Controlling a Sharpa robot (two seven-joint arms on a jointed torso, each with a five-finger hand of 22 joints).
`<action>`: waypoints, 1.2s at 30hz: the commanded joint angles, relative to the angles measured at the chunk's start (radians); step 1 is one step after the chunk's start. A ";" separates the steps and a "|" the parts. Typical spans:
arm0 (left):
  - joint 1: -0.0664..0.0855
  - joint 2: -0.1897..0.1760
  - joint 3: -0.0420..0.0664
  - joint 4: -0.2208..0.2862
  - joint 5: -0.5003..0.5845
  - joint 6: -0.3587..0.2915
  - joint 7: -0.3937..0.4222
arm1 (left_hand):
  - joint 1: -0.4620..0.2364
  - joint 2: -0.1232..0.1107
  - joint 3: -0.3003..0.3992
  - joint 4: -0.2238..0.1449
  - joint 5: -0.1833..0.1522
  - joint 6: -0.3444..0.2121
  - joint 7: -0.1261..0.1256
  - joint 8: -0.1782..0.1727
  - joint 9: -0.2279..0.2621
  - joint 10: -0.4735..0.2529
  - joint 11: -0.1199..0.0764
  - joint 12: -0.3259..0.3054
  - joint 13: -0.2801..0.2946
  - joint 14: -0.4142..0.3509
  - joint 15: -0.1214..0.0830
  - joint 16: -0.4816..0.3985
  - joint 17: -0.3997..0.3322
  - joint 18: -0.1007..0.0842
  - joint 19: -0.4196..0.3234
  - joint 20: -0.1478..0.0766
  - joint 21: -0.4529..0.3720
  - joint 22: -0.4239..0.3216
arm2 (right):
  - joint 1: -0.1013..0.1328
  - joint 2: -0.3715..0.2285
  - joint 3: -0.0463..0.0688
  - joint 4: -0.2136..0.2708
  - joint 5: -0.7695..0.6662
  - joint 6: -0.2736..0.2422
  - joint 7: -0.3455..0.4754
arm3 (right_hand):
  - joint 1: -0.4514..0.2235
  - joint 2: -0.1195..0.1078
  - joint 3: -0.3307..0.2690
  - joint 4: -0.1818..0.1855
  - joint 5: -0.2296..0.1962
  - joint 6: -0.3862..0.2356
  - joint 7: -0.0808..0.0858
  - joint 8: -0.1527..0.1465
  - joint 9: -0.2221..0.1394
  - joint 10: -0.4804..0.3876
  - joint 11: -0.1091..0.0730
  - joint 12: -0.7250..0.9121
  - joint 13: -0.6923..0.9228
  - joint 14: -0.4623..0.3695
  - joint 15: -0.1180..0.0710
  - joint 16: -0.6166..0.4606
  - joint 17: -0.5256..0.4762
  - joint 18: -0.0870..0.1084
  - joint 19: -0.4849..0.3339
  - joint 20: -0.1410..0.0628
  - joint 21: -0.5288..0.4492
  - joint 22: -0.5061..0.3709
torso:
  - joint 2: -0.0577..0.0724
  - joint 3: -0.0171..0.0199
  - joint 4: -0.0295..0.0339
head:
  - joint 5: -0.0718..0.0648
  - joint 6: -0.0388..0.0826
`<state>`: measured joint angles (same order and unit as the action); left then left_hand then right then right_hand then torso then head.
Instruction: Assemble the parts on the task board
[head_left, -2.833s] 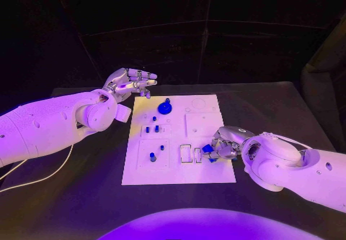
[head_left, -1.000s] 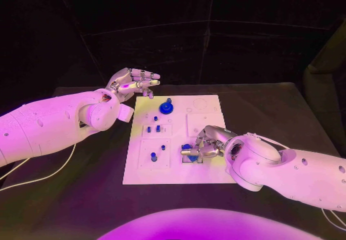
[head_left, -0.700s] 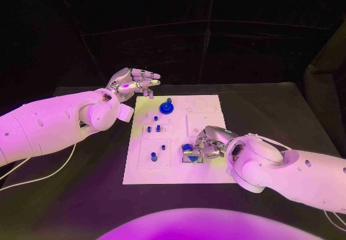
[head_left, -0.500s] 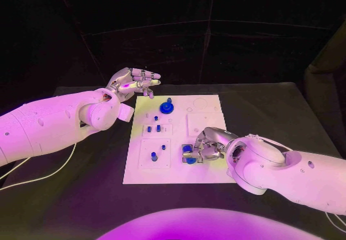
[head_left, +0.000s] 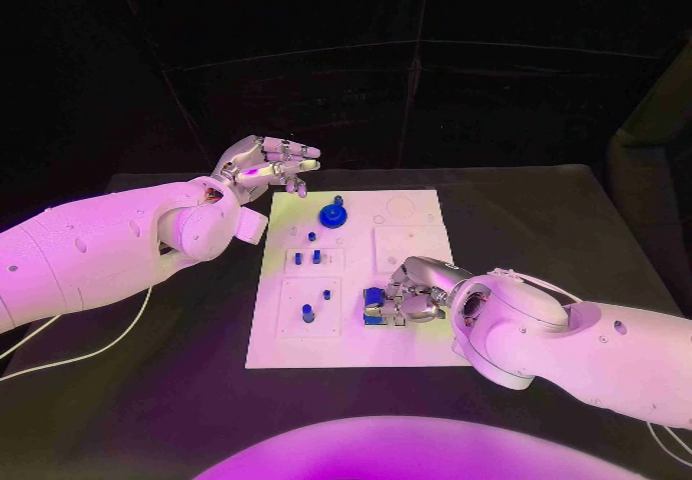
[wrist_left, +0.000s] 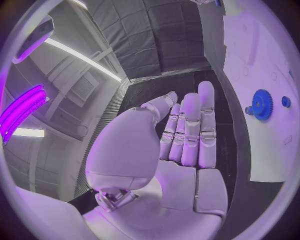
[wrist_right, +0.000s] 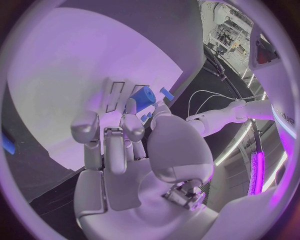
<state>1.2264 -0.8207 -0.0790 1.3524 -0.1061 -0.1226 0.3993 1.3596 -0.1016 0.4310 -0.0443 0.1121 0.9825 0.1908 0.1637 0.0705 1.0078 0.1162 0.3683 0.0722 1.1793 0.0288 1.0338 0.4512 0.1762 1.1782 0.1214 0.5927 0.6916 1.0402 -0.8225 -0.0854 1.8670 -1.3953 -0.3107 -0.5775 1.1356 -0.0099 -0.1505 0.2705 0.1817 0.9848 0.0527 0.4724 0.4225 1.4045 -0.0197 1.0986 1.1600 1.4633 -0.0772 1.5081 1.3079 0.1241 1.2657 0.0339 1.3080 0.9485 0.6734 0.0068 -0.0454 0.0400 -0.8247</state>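
Observation:
The white task board (head_left: 281, 345) lies in the middle of the black table. My right hand (head_left: 415, 292) is low over the board's near right part. It pinches a blue block (head_left: 375, 298) between thumb and finger, right over the narrow rectangular slots (wrist_right: 115, 95). In the right wrist view the same blue block (wrist_right: 142, 96) sits at the fingertips, close to the board (wrist_right: 75, 60). My left hand (head_left: 268, 163) hovers off the board's far left corner, fingers extended, holding nothing. A blue gear (head_left: 333, 215) stands near the far edge of the board; the left wrist view also shows the gear (wrist_left: 260, 104).
Several small blue pegs (head_left: 306, 257) stand in the board's left column, with another (head_left: 306, 314) nearer me. Recessed square and round outlines (head_left: 404, 245) mark the board's far right part. A white cable (head_left: 87, 350) trails over the table at the left.
My right hand has carried the blue block leftward from the board's right edge to the slots. The left hand has stayed still.

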 joint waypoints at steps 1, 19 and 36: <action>0.001 0.001 0.001 0.001 0.003 0.012 0.001 | -0.008 0.002 -0.005 -0.002 0.001 -0.007 0.003 0.006 -0.002 -0.009 0.002 0.004 -0.001 -0.007 -0.001 0.000 -0.001 0.006 -0.005 0.002 -0.004 -0.001 | 0.001 -0.001 0.000 -0.007 -0.004 0.023 0.006 | 0.061 0.011 0.013 -0.027 0.012 0.010 -0.001 -0.006 0.001 0.008 -0.003 -0.001 0.002 0.083 -0.007 0.004 0.135 -0.011 0.005 -0.004 0.006 0.002 | 0.001 -0.0001 -0.0002 | 0.002 -0.001; 0.001 -0.002 0.001 0.000 0.003 0.011 -0.001 | -0.008 0.002 -0.005 -0.002 0.001 -0.007 0.003 0.006 -0.002 -0.009 0.002 0.004 -0.001 -0.007 -0.001 0.000 -0.001 0.006 -0.005 0.002 -0.004 -0.001 | 0.002 -0.006 0.000 -0.018 -0.028 0.029 -0.001 | 0.151 0.018 0.004 -0.085 -0.038 0.018 0.002 -0.024 0.002 0.010 -0.001 -0.010 0.006 0.082 -0.006 0.003 0.135 -0.011 0.003 -0.005 0.005 0.003 | 0.000 0.0006 -0.0016 | 0.003 -0.004; 0.001 -0.006 0.000 -0.001 0.003 0.010 0.003 | -0.008 0.002 -0.005 -0.002 0.001 -0.007 0.003 0.006 -0.002 -0.009 0.002 0.004 -0.001 -0.007 -0.001 0.000 -0.001 0.006 -0.005 0.002 -0.004 -0.001 | 0.067 -0.241 0.002 0.005 0.144 -0.099 0.202 | 0.190 0.035 -0.045 -0.094 0.050 -0.084 0.053 -0.157 -0.057 -0.009 0.041 -0.030 0.003 0.080 0.029 -0.005 0.122 -0.007 -0.012 0.026 -0.009 -0.020 | -0.002 0.0002 -0.0102 | -0.040 0.017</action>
<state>1.2262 -0.8255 -0.0794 1.3504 -0.1061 -0.1217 0.3957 1.3596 -0.1016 0.4310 -0.0443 0.1121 0.9825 0.1908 0.1637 0.0706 1.0078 0.1162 0.3680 0.0725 1.1793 0.0288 1.0338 0.4514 0.1761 1.1782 0.1214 0.5927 0.6917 1.0995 -1.0471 -0.0837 1.8812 -1.3169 -0.3910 -0.4539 1.3155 0.0279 -0.1957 0.1807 0.2268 0.9053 0.1057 0.3198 0.3681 1.3934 0.0128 1.0714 1.1613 1.4669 -0.0552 1.5080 1.3075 0.1241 1.2529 0.0538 1.3042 0.9276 0.6727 0.0075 -0.0509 0.0113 -0.8118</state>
